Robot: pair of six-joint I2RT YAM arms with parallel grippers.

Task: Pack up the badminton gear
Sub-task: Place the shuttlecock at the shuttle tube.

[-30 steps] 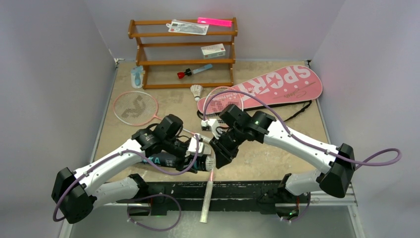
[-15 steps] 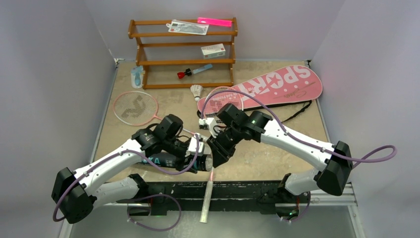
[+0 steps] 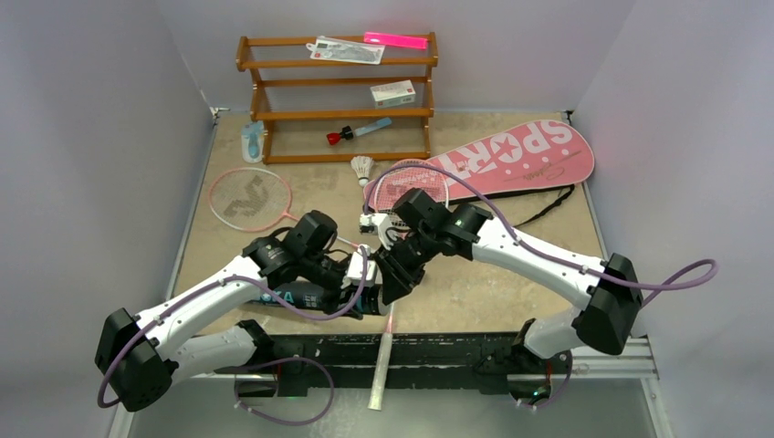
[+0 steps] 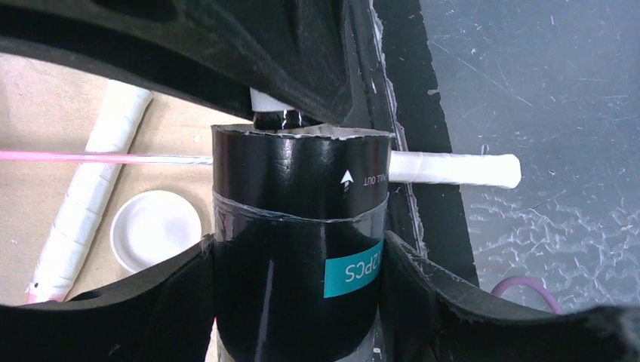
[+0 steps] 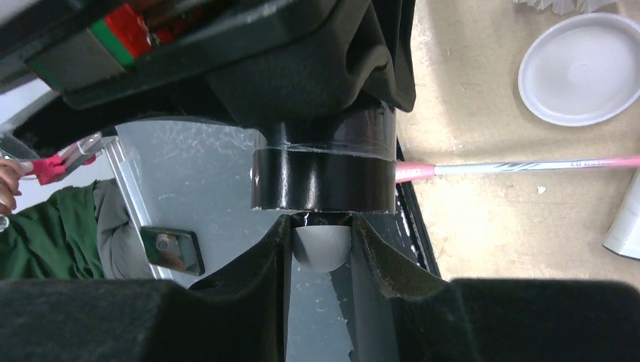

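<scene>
At the near edge of the counter (image 3: 484,297), the left pincer (image 4: 298,253) is clamped on the black tube (image 4: 298,188). Its fingers press on either side of the barrel, and the tube's open mouth faces the right arm. The right pincer (image 5: 321,225) is closed on a shuttlecock (image 5: 321,247) right at that mouth. Only the rounded white cork shows between the fingers, so I cannot tell how far in the feathers are. A white lid (image 4: 156,230) lies on the counter just beside the tube. One racket (image 3: 381,370) lies under the two pincers with its white handle overhanging the near edge. A second racket (image 3: 248,196) lies at the left. A second shuttlecock (image 3: 363,168) stands near the pink bag (image 3: 520,160) at the back right.
</scene>
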